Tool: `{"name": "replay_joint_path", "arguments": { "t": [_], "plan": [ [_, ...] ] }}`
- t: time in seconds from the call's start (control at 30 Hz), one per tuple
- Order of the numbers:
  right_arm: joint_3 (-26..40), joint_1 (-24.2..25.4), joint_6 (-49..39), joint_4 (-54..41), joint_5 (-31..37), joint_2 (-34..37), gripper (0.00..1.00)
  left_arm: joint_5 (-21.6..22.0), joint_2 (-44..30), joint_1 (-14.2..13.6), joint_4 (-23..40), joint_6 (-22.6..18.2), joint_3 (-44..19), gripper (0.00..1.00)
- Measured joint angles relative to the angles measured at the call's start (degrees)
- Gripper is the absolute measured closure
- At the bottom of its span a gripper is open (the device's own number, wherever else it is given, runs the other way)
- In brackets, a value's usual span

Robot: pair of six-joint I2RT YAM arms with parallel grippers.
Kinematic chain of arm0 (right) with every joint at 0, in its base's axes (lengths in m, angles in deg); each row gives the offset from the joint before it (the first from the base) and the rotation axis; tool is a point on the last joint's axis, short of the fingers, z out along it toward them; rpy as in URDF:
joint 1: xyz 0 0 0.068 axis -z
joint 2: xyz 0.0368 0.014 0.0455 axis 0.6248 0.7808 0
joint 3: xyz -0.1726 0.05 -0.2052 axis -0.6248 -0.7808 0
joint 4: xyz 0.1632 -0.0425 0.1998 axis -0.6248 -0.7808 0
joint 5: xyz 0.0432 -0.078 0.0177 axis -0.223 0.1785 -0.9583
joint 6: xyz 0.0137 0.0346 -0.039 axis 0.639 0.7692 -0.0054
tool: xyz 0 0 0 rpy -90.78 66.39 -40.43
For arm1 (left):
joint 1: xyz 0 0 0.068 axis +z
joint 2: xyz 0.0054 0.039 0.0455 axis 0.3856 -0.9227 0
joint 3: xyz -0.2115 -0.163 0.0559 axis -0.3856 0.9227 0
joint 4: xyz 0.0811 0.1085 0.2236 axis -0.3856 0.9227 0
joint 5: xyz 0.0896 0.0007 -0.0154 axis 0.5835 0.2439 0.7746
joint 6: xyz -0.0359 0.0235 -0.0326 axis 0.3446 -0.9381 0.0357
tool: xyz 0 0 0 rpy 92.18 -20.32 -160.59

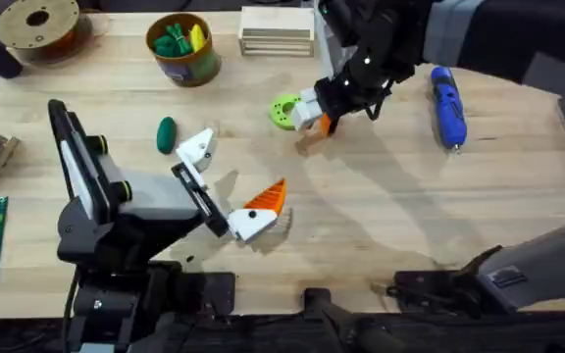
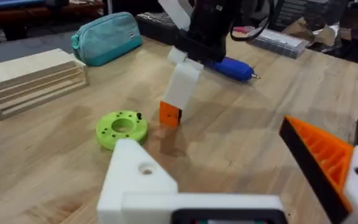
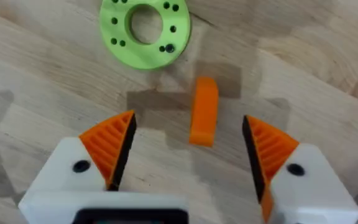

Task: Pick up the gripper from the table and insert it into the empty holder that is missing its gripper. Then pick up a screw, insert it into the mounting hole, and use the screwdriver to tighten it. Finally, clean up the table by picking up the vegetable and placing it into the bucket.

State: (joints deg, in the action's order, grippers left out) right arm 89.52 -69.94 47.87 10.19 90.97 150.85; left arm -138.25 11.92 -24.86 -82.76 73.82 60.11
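The loose orange gripper [image 3: 203, 112] lies flat on the table [image 1: 381, 216], just beside a bright green ring disc [image 3: 145, 31]. My right gripper [image 3: 188, 140] hovers over it, open, with one orange pad on each side and touching nothing. My left gripper [image 1: 233, 175] stands open near the table's middle. One of its jaws is the bare white holder [image 2: 138, 180]; the other carries an orange tip [image 2: 319, 155]. The blue screwdriver [image 1: 447, 106] lies at the right. The dark green vegetable [image 1: 167, 134] rests left of the holder. The bucket [image 1: 189, 71] stands at the back.
A stack of pale wooden slats [image 1: 276, 31] sits behind the disc and a teal pouch [image 2: 107, 37] lies beyond it. A brown spool [image 1: 37, 25] is at the far left corner. A small dark screw [image 3: 162, 48] sits on the disc. The bucket holds green and yellow items.
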Motion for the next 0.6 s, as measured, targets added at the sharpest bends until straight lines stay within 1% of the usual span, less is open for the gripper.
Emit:
{"name": "replay_joint_path", "arguments": {
  "t": [0.3,0.37,0.4,0.43,0.5,0.6],
  "plan": [
    [0.0,0.0,-0.02,0.02,0.0,1.42,0.029,0.0,0.01,0.0,0.0,0.0,0.0,0.014],
    [0.0,0.0,-0.02,0.02,0.0,2.11,0.059,0.0,0.02,0.0,0.0,0.0,0.0,0.013],
    [0.0,0.0,-0.16,0.02,0.0,2.35,0.103,0.0,0.01,0.0,0.0,0.0,0.0,0.014],
    [0.0,0.0,-0.23,0.02,0.0,2.47,0.184,0.0,0.02,0.0,0.0,0.0,0.0,0.014],
    [0.0,0.0,-0.37,0.01,-0.02,2.47,0.453,0.0,0.01,0.0,0.0,0.0,0.0,0.014],
    [0.0,0.04,-0.42,0.02,-0.04,2.47,0.892,0.0,0.02,0.0,0.0,0.0,0.0,0.014]
  ]
}}
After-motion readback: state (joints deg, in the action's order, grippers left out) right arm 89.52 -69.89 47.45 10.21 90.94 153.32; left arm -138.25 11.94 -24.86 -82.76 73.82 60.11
